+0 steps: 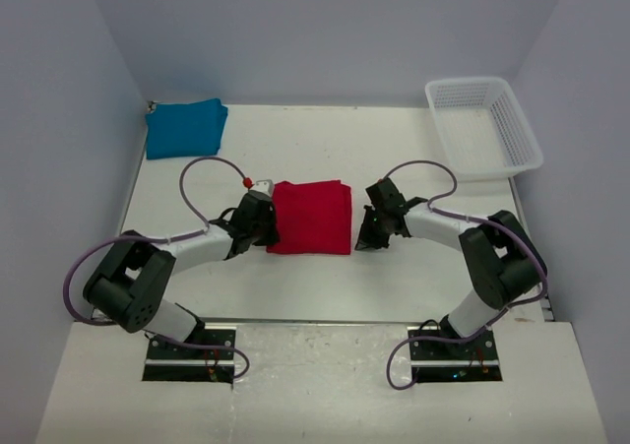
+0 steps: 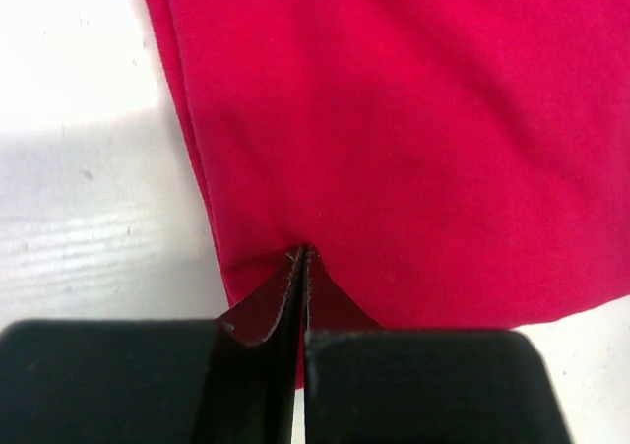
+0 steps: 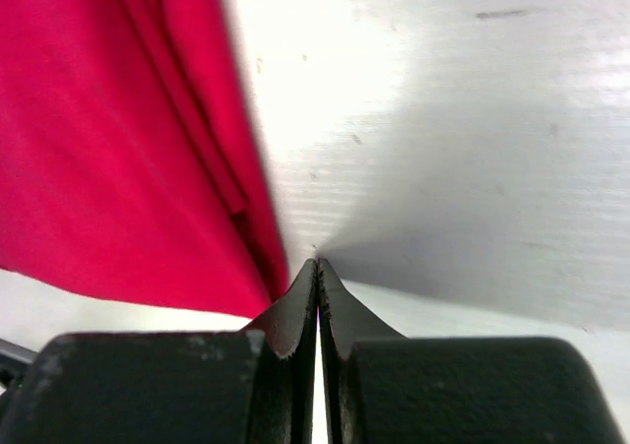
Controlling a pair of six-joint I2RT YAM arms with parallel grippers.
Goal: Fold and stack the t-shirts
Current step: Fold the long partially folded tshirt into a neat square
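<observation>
A bright red t-shirt (image 1: 311, 218) lies folded into a rectangle in the middle of the table. A teal-blue t-shirt (image 1: 185, 127) lies folded at the back left corner. My left gripper (image 1: 268, 220) is shut at the red shirt's left edge. In the left wrist view its tips (image 2: 303, 252) rest on the red cloth (image 2: 413, 119) just inside that edge, with no fold seen pinched. My right gripper (image 1: 366, 229) is shut just off the shirt's right edge. In the right wrist view its tips (image 3: 317, 260) touch bare table beside the red cloth (image 3: 108, 149).
A white mesh basket (image 1: 482, 127) stands at the back right with nothing seen in it. Pale walls close in the table (image 1: 295, 286) at the back and on both sides. Purple cables loop above both arms.
</observation>
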